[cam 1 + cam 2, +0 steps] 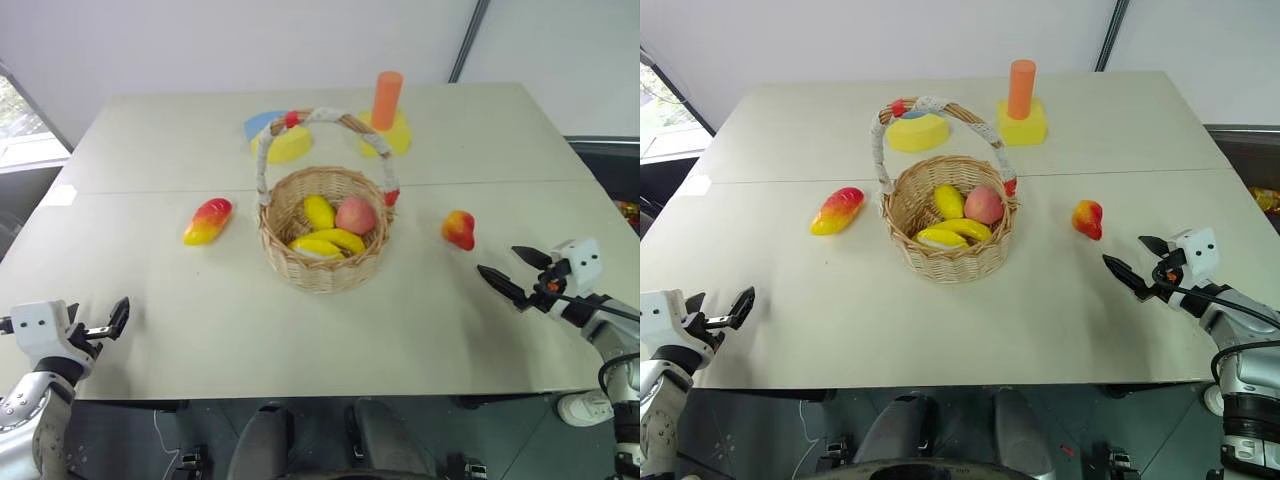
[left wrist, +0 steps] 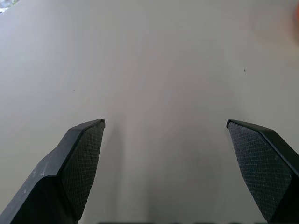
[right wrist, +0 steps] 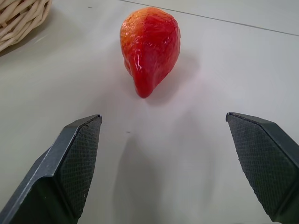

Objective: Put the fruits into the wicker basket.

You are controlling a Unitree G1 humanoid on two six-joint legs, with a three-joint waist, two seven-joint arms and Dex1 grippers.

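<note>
Fruits lie on the table (image 1: 200,330) either side of the wicker basket (image 1: 322,262): elongated fruit (image 1: 207,221) left, rounder fruit (image 1: 458,229) right, just ahead of the spread right pincer (image 1: 512,272). Left pincer (image 1: 113,318) spread too. Glossy, rigid, probably light and slippery; grip across the widest middle.

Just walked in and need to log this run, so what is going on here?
A humanoid robot is sorting toy fruit into the wicker basket on the table. The two red-to-yellow fruits lie outside it: the long one on its left, the rounder one on its right. The right end effector is open and aimed at the rounder fruit without touching it. The left end effector is open over bare table.
</note>
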